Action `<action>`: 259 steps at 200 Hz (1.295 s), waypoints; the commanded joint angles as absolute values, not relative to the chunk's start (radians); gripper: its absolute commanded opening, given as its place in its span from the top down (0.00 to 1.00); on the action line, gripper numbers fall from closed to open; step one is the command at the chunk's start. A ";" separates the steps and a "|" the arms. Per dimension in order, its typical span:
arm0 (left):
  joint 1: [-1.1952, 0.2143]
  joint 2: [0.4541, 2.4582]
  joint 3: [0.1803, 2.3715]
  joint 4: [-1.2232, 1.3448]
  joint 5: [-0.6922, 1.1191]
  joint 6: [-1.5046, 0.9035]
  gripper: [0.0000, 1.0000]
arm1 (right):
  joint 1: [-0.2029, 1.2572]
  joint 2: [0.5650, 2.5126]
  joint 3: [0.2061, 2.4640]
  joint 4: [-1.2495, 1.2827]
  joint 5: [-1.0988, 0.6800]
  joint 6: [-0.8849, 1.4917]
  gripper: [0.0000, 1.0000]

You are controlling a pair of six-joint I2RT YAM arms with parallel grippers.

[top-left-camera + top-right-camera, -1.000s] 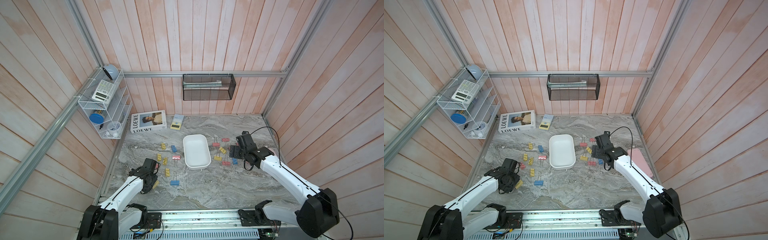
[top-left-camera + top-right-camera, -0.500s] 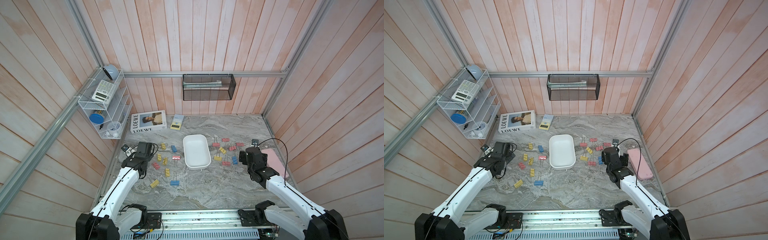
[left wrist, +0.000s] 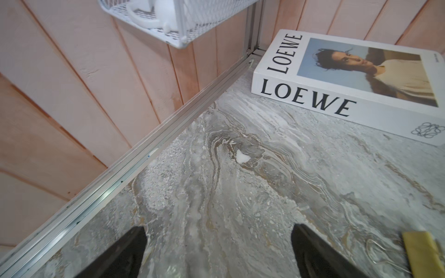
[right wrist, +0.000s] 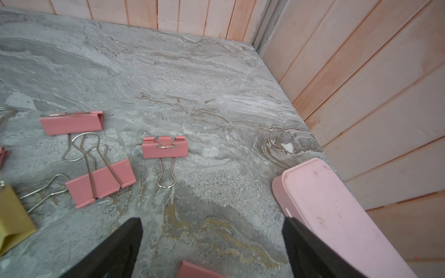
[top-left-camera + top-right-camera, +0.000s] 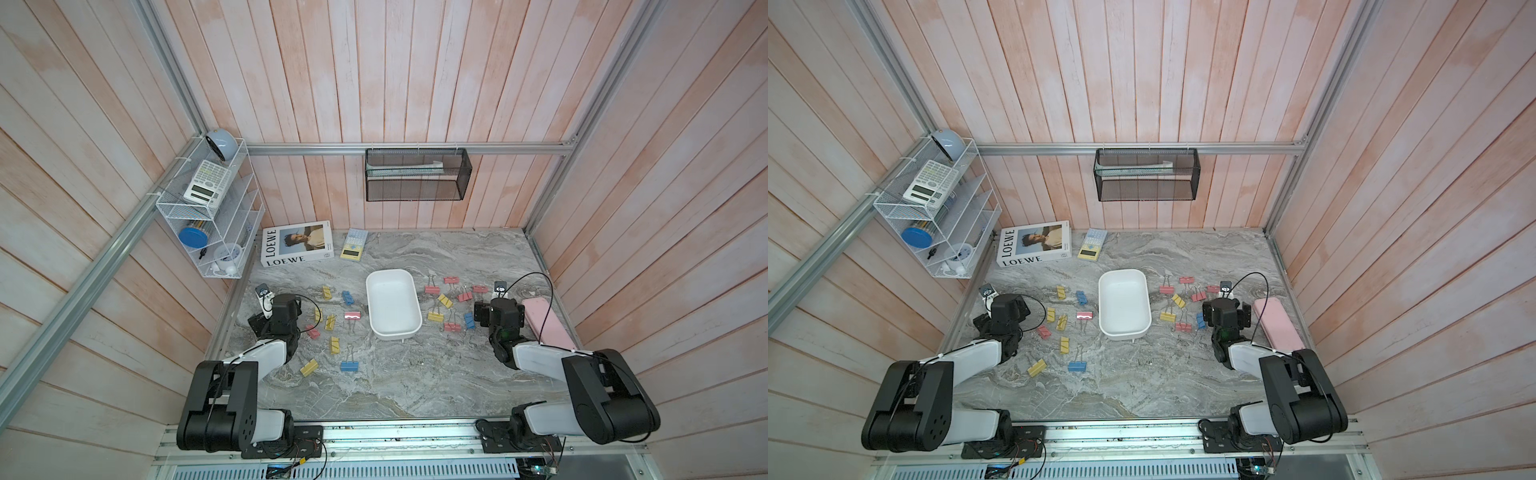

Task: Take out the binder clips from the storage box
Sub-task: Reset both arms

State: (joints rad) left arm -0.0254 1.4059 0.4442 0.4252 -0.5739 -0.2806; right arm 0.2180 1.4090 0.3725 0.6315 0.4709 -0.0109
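Top views, both: the storage box (image 5: 392,305) stands mid-table on the marble tabletop (image 5: 395,386), and its white interior shows no contents. The binder clips (image 5: 352,316) lie outside it in two scattered groups, one on each arm's side. The nearest are close to the box walls but apart from them, as far as can be told. Removal is therefore judged complete, and the step in hand is a clean withdrawal. Left wrist view: the left gripper (image 3: 218,240) has its jaws wide apart with nothing between them, above bare marble. It faces the LOEWE book (image 3: 349,96) and the white wire rack (image 3: 183,21). One yellow binder clip (image 3: 421,250) lies just beside one finger. Raise the wrist before any sideways travel, so that this clip is not dragged. Right wrist view: the right gripper (image 4: 212,231) is likewise spread and empty. Pink binder clips (image 4: 165,146) lie ahead of it, and a pink case (image 4: 337,216) sits just beside one finger, possibly touching. Retract straight back, away from the case and the clips. Confirm the box interior in a top view before ending.
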 commanded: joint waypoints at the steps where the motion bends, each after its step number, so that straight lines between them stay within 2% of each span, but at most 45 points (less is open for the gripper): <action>1: -0.014 1.456 0.428 0.738 -0.458 -0.165 0.00 | 0.196 1.455 0.398 0.784 0.389 -0.084 0.02; 27: -0.014 1.512 0.413 0.814 -0.371 -0.124 0.00 | 0.139 1.486 0.382 0.849 0.331 -0.033 0.02; 42: -0.009 1.529 0.393 0.863 -0.316 -0.110 0.00 | 0.099 1.516 0.336 0.918 0.225 -0.017 0.02; 58: -0.005 1.567 0.360 0.960 -0.284 -0.097 0.00 | 0.092 1.564 0.317 1.044 0.208 -0.016 0.02; 95: -0.001 1.561 0.371 0.931 -0.263 -0.097 0.00 | 0.083 1.555 0.363 0.940 0.236 0.004 0.02; 247: -0.002 1.559 0.372 0.928 -0.265 -0.094 0.00 | 0.076 1.558 0.371 0.931 0.245 0.018 0.02; 259: -0.002 1.559 0.372 0.927 -0.265 -0.094 0.00 | 0.057 1.555 0.377 0.919 0.203 0.021 0.02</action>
